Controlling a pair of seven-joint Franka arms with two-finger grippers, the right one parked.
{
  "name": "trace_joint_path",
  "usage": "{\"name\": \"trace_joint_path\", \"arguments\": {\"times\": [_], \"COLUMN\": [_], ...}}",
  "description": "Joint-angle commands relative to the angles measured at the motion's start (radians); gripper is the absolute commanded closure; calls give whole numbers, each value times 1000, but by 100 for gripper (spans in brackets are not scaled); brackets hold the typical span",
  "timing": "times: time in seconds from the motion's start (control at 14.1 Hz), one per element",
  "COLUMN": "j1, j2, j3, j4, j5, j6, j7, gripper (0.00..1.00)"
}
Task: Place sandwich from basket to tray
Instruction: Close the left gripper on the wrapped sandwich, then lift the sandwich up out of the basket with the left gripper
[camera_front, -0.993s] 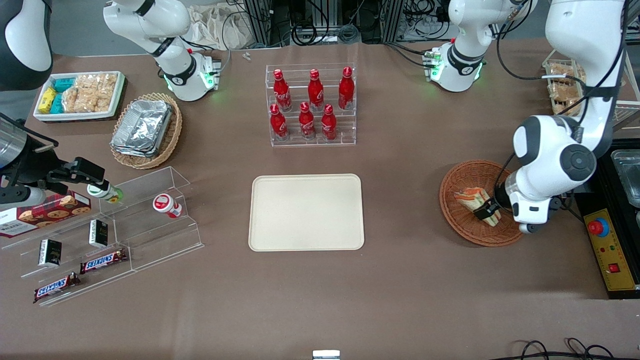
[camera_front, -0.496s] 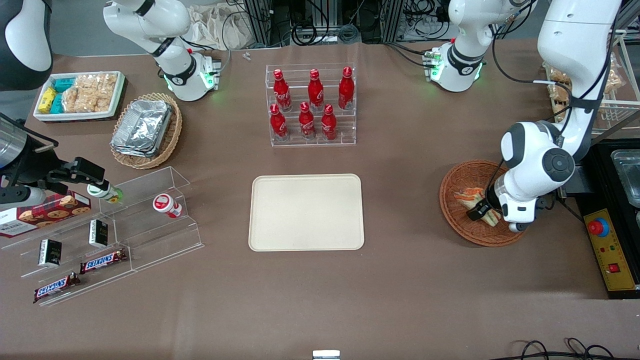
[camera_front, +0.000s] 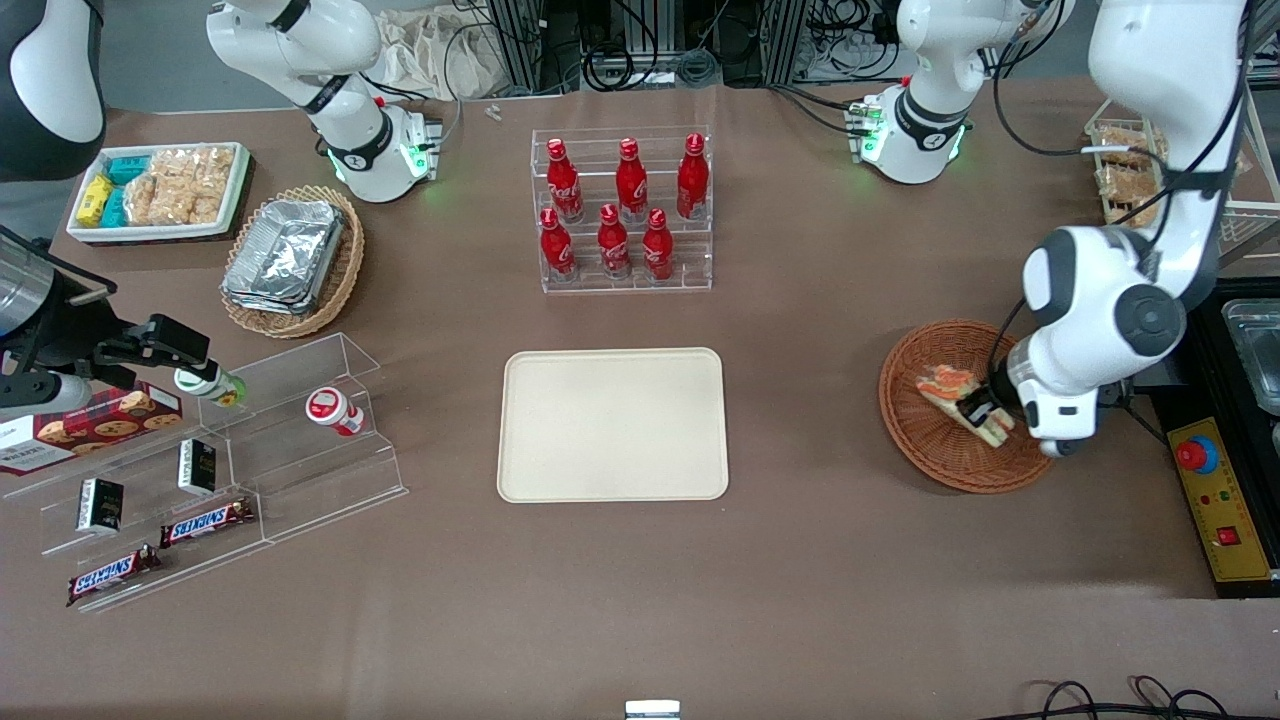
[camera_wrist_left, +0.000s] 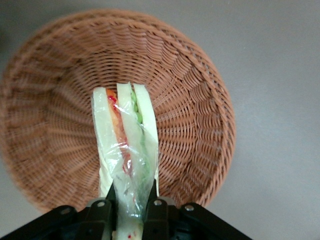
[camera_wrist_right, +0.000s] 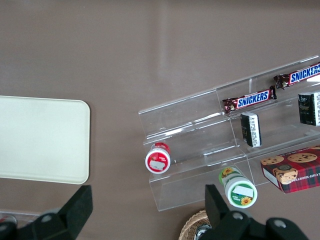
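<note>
Above the basket (camera_front: 950, 440), toward the working arm's end of the table, the left arm's gripper (camera_front: 978, 408) is closed on the sandwich (camera_front: 962, 400). Its 2 fingers (camera_wrist_left: 156, 216) pinch the wrapped wedge at one end, and the clear film bunches between them. In the wrist view the sandwich (camera_wrist_left: 126, 145) stands on edge over the basket's (camera_wrist_left: 190, 90) woven floor, white bread outermost with orange, pink and green layers between. Whether it is touching the weave or held just clear of it cannot be told.

Seen from the front, the wedge lies over the basket's middle, its free end pointing toward the tray (camera_front: 612, 424) and its gripped end toward the arm's white wrist. The basket sits well apart from the tray, at about the same distance from the front camera. The tray (camera_wrist_right: 42, 139) lies flat on the brown table (camera_front: 800, 560) with nothing on it.

Farther from the front camera than the tray, a clear rack holds 6 red bottles (camera_front: 620, 208) in 2 rows of 3. Well apart from the tray toward the parked arm's end stands a stepped clear shelf (camera_front: 240, 460) with snack bars and small jars, and farther from the camera than that shelf a tan wicker basket (camera_front: 342, 284) holds foil containers.
</note>
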Motion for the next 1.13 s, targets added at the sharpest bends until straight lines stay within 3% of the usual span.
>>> {"name": "trace_joint_path", "arguments": {"times": [0.0,0.21,0.43,0.71,1.06], "j1": [3,1,-6,-26,-28], "j2": [-53,-40,-42,-37,-7], "j3": [1,1,-5,-87,-219], "j4": [150,388,534,554,562], "j5": [-2,-13,-15,-12,-10], "j6": [-222,-475,-598,-618,-611], "j7": [-24,-24,-9,14,186], "gripper": [100,100,100,100,98]}}
